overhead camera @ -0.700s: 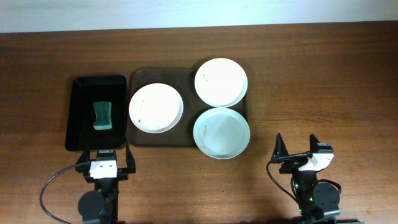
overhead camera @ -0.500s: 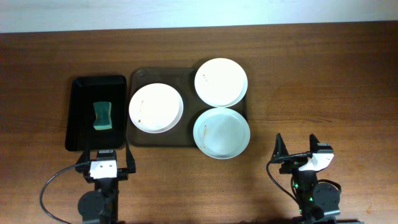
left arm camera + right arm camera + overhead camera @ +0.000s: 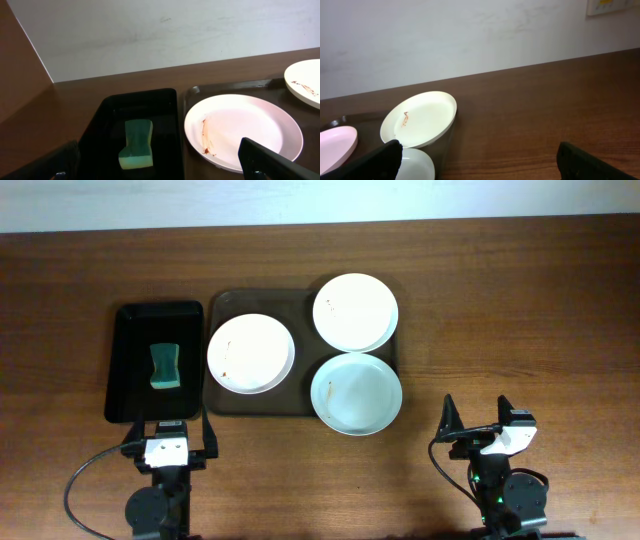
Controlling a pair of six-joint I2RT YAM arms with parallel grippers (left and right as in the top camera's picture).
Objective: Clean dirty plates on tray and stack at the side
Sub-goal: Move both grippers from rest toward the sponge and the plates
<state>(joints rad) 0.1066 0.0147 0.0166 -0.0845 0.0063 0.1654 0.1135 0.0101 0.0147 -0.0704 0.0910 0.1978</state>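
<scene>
Still, nothing has moved: dirty plates (image 3: 251, 353) lie on the tray (image 3: 226, 301); left gripper (image 3: 171, 429) and right gripper (image 3: 475, 416) wait wide open, empty.

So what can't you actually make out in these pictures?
Right wrist view: the pale blue-green plate is cut off by the bottom edge.
Left wrist view: the far white plate is cut off by the right edge.
Overhead: the tray is mostly covered by dishes; the brown smudges are too small to judge.
</scene>
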